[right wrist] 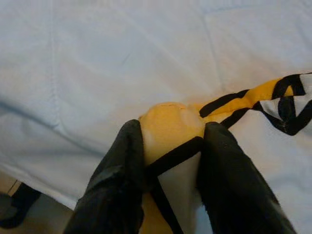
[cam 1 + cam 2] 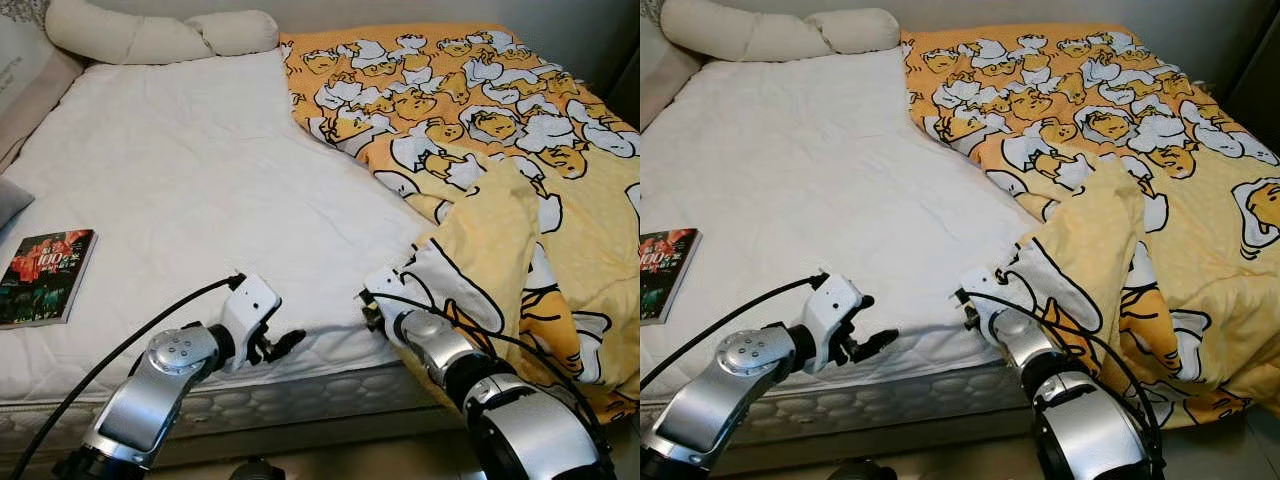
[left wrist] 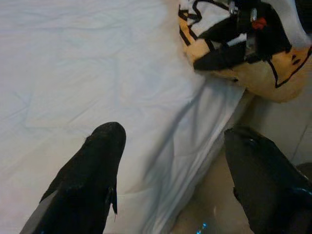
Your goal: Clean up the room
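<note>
A corner of the yellow blanket point(image 2: 480, 230) is pinched between the fingers of the right gripper point(image 1: 170, 146) at the front edge of the bed point(image 2: 190, 190). The blanket is heaped on the right half of the bed and hangs over that edge. The left gripper point(image 3: 170, 170) is held spread apart over the same edge, near the pinched corner. A book point(image 2: 45, 277) is seen near the bed's left edge, and much bare white sheet lies between.

Bolster pillow point(image 2: 160, 35) along white mattress point(image 2: 180, 180) head.
</note>
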Motion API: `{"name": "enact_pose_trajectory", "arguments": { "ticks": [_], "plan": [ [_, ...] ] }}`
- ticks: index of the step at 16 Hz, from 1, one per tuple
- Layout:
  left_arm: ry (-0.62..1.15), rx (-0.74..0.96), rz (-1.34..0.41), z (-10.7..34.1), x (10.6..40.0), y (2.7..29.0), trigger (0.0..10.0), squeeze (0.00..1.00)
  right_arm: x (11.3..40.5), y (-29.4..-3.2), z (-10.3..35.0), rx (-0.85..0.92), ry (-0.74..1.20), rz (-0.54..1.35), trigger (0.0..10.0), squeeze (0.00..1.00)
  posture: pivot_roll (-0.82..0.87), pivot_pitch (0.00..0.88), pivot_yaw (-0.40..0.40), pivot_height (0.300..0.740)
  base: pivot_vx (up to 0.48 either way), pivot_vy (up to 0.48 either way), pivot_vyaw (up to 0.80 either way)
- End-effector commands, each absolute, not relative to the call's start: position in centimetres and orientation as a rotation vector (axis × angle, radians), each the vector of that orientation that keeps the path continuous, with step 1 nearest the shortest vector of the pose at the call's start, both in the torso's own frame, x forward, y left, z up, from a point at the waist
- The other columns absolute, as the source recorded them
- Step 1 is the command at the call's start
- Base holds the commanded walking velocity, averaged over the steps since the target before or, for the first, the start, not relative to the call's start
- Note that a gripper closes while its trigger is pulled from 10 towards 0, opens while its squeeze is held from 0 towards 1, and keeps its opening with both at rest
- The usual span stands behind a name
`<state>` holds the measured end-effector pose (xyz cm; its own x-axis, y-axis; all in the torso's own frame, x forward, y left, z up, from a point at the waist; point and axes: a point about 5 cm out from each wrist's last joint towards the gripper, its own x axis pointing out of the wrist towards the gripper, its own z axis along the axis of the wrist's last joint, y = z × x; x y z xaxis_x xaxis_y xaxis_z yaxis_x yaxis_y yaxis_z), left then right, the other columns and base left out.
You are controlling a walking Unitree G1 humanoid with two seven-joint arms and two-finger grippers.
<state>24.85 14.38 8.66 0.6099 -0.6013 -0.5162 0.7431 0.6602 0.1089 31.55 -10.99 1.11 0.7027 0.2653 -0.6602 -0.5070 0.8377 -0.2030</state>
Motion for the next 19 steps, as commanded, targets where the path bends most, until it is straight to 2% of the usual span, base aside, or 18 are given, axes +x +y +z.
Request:
{"name": "enact_pose_trajectory", "arguments": {
  "ticks": [1,7,8,9,11,15,17,18,19],
  "plan": [
    [0.467,0.333,-0.813,8.9,24.7,14.3,10.0,0.0,32.0,-10.9,1.7,-0.385,0.641,0.434,0.0,0.0,0.07,0.035,0.045,0.74,0.0,0.0,0.0],
    [0.489,0.354,-0.826,8.8,25.0,14.8,10.0,0.0,31.9,-10.8,1.6,-0.329,0.646,0.463,0.0,0.0,0.05,0.021,0.04,0.74,0.0,0.0,0.0],
    [0.488,0.357,-0.814,8.9,25.3,15.1,10.0,0.0,31.4,-9.5,1.5,-0.213,0.637,0.6,0.0,0.0,0.05,0.006,0.038,0.74,0.0,0.0,0.0],
    [0.488,0.358,-0.81,8.9,25.4,15.2,10.0,0.0,30.1,-8.4,1.3,-0.161,0.619,0.812,0.0,0.0,0.04,0.0,0.04,0.74,0.0,0.0,0.0],
    [0.488,0.359,-0.81,8.9,25.4,15.3,10.0,0.0,28.8,-7.8,1.2,-0.082,0.597,1.003,0.0,0.0,0.04,0.0,0.042,0.74,0.0,0.0,0.0],
    [0.506,0.349,-0.865,9.0,25.2,15.4,10.0,0.0,25.3,-9.1,2.7,0.116,0.627,1.377,0.0,0.0,0.02,0.0,0.059,0.74,0.0,0.0,0.0],
    [0.521,0.354,-0.892,8.7,25.2,15.3,10.0,0.0,23.4,-10.6,2.6,0.087,0.725,1.512,0.0,0.0,0.01,0.0,0.071,0.74,0.0,0.0,0.0],
    [0.518,0.356,-0.89,8.7,25.4,15.1,10.0,0.0,23.3,-11.0,2.0,0.007,0.731,1.482,0.0,0.0,0.01,0.0,0.071,0.74,0.0,0.0,0.0],
    [0.508,0.355,-0.886,8.8,25.8,14.9,10.0,0.0,23.9,-11.1,1.1,-0.08,0.739,1.36,10.0,0.0,0.0,0.0,0.076,0.74,0.0,0.0,0.0]
  ]
}}
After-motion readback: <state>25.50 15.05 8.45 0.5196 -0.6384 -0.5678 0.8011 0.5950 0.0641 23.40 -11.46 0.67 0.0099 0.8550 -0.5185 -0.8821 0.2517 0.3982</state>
